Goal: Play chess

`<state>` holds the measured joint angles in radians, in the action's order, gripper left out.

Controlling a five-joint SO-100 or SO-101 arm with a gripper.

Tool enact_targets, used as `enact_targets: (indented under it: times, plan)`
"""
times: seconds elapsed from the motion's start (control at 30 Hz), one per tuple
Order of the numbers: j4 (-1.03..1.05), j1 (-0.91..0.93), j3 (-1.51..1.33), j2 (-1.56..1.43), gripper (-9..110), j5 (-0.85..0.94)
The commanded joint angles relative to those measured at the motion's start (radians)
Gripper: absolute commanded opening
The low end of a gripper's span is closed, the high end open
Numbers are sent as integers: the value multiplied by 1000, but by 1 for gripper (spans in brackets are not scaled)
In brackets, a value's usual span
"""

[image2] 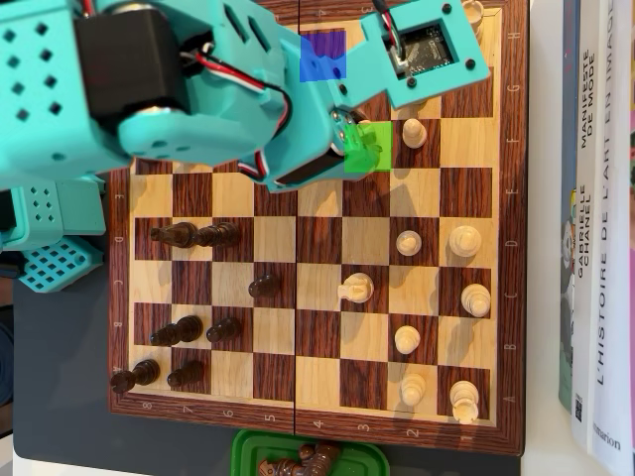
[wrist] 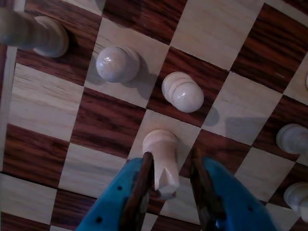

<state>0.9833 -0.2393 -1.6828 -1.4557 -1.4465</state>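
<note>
While the tool (wrist: 168, 185) straddles it, jaws parted and not yet pinching, the white knight (wrist: 161, 159) stands at lower centre of the wrist view; light, rigid, smooth-lacquered; grip below the head.

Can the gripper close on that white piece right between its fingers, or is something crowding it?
Probably yes: the gripper is open, its fingers either side of the white piece. The nearest white pawn stands a square away, clear.
</note>
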Motion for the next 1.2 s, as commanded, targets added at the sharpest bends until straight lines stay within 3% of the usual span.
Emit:
enact_targets:
  times: [0.0,0.43,1.17]
  plan:
    - [-2,11,40,-8,13,-5]
    - [-2,-3,41,-23,17,-8]
    - [67,-32,28,-433,17,-9]
